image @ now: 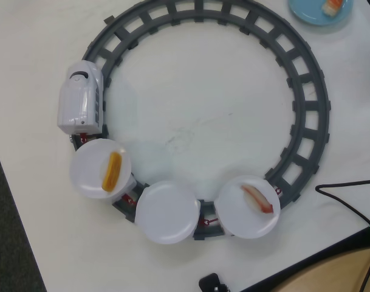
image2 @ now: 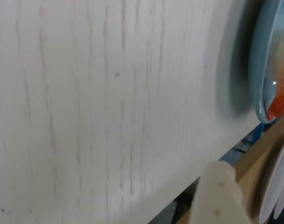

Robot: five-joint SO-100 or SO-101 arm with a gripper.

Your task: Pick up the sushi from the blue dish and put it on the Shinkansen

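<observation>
Sushi (image: 332, 6) sits on the blue dish (image: 312, 12) at the far-right desk corner; my tool's state I cannot tell, and a blind reach could shove the dish off.

The table (image: 191, 121) looks like white laminate, matt, with a faint wood-grain print that the wrist view shows clearly. The ring track (image: 306, 103) is dull grey plastic. The Shinkansen (image: 81, 100) is glossy white plastic, and its round white plates (image: 167, 213) are smooth plastic with a soft sheen. The blue dish (image: 309, 12) is smooth light-blue plastic; the sushi (image: 332, 6) on it has a shiny orange topping
</observation>
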